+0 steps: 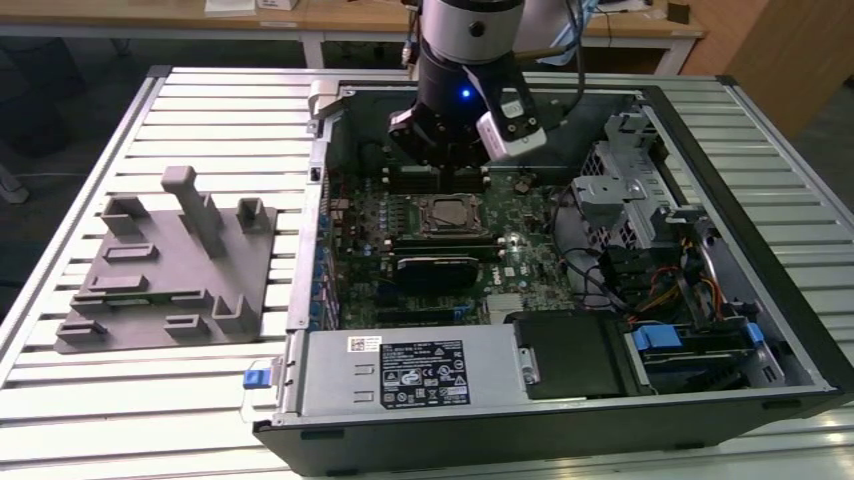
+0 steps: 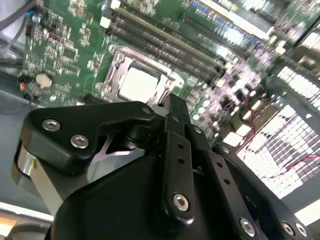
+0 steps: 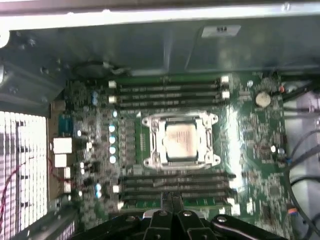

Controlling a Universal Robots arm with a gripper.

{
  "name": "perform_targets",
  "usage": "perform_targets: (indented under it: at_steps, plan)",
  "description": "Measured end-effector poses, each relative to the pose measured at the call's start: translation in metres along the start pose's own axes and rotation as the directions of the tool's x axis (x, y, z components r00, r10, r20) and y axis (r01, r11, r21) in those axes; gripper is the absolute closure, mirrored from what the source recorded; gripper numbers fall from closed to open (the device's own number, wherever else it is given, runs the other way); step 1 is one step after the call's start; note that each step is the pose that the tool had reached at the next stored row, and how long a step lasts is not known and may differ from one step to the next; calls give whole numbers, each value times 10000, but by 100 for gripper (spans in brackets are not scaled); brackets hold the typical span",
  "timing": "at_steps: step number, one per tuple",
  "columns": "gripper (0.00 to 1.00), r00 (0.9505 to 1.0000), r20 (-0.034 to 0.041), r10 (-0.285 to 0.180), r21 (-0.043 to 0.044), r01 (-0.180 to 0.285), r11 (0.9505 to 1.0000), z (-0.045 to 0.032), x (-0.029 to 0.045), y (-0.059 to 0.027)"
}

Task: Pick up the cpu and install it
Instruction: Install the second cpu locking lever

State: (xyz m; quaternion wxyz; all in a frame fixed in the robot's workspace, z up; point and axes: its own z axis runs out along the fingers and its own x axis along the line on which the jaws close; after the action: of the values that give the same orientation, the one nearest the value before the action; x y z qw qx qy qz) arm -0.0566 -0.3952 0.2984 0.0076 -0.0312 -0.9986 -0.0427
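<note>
Gripper (image 3: 172,200), jaws closed and empty, above the cpu (image 3: 180,141) seated mid-frame in its socket (image 3: 150,141); descending risks striking it.

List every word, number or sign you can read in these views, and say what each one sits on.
No text here is legible.
power supply label, exterior view: print too small to read.
case wall sticker, first wrist view: blurred.
cpu top plate, first wrist view: no marking can be made out.
</note>
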Motion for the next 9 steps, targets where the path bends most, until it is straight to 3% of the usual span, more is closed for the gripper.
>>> perform_targets:
  at_steps: [1, 2, 9]
  plan:
    - [89, 10000, -6, -1, -103, 1, 9999, 6, 0, 0]
    - [89, 10000, -10, -2, -152, 2, 9999, 17, 0, -1]
    - [89, 10000, -11, -2, -152, 2, 9999, 136, -2, -12]
